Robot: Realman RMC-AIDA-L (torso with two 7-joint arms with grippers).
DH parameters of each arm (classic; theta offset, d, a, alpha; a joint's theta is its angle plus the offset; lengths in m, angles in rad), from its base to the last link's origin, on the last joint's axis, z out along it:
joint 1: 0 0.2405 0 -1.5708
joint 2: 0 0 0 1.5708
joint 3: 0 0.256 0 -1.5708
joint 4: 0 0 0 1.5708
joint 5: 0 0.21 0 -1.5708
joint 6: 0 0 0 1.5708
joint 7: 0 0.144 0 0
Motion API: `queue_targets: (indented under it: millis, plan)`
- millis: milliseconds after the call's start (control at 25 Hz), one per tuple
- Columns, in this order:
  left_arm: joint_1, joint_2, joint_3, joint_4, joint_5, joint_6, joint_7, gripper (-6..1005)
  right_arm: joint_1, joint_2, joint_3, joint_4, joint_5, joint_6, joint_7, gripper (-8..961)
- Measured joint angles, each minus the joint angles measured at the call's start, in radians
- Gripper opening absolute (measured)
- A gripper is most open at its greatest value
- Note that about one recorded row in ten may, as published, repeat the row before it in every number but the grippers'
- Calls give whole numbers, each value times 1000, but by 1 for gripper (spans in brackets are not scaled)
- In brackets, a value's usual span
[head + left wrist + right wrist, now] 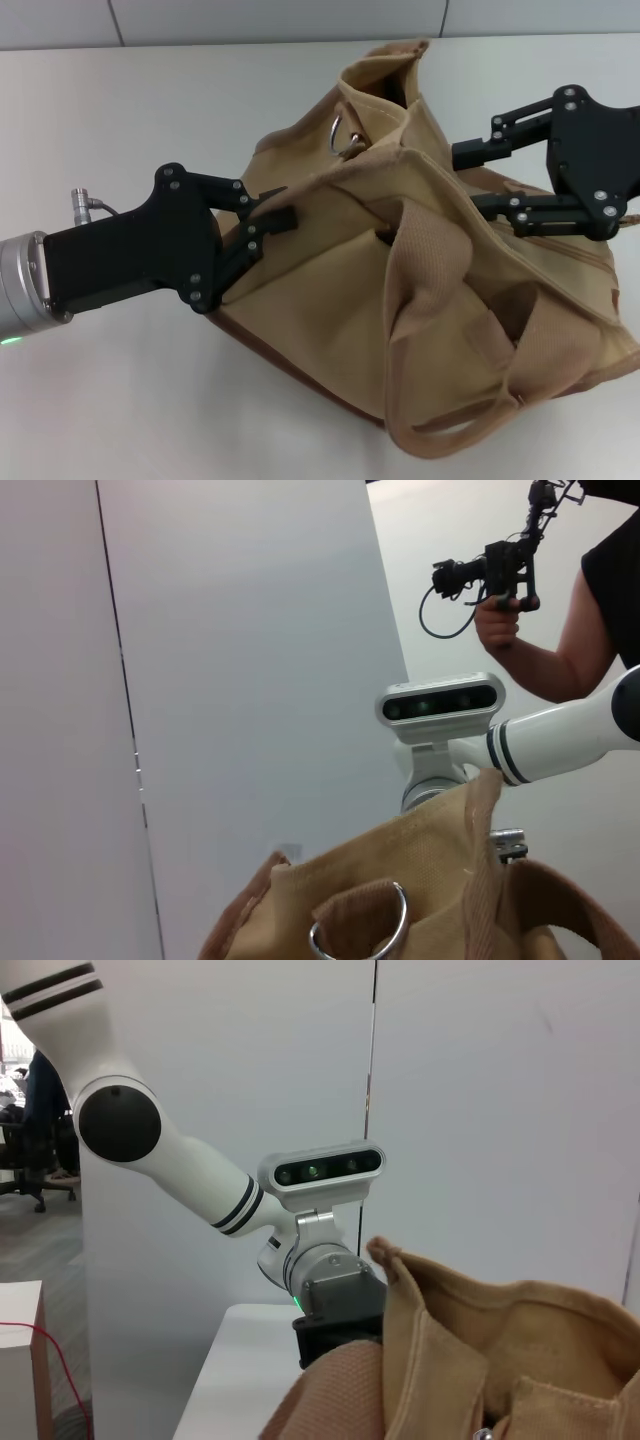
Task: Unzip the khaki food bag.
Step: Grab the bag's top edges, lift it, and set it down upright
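The khaki food bag (pixel 420 290) lies slumped on the white table (pixel 120 120), its webbing handles (pixel 425 250) flopped over the front. A metal side ring (pixel 343 135) shows at its far end. I cannot see the zipper pull. My left gripper (pixel 272 215) is at the bag's left side, shut on a fold of its upper edge. My right gripper (pixel 468 178) is at the bag's right side with its fingers apart, against the top fabric. The bag also shows in the left wrist view (pixel 430 880) with its ring (pixel 365 940), and in the right wrist view (pixel 480 1360).
A grey wall (pixel 300 20) runs behind the table's far edge. A person (pixel 590 610) holding a hand-held device stands beyond the right arm in the left wrist view. Bare table lies to the bag's left and front left.
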Motion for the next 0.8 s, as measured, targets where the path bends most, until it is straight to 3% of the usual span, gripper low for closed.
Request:
queue_targets:
  millis: [440, 800]
  plan:
    - [-2, -2, -2, 2, -1, 31, 0, 66, -1, 17, -14, 13, -6, 50, 5, 458]
    - [-4, -4, 0, 10, -3, 54, 0, 66, 11, 32, -102, 45, -8, 78, 8, 454]
